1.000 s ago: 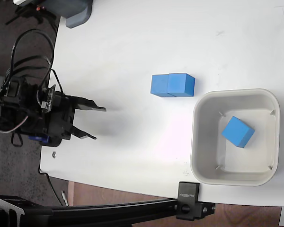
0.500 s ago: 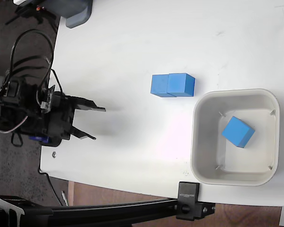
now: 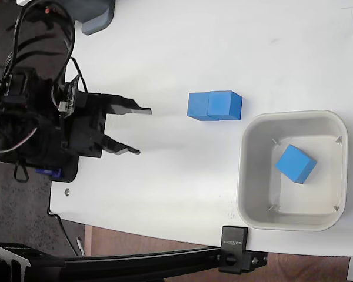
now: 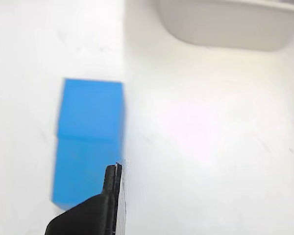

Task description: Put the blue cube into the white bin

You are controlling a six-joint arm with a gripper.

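pincer (image 3: 142, 130): jaws apart, empty, at left side of counter (image 3: 165, 53) in fixed view, tips pointing right
target: pair of blue cubes (image 3: 215, 106) touching side by side, to the right of the pincer and slightly above its midline, well apart from it
pair axis: long axis runs left-right in fixed view, in line with the pincer's reach
white bin (image 3: 247, 176): further right, just below the pair; one blue cube inside (image 3: 295, 163), tilted
wrist view: blurred; one finger shows, other out of frame; bin cut off at top; seam between cubes faint
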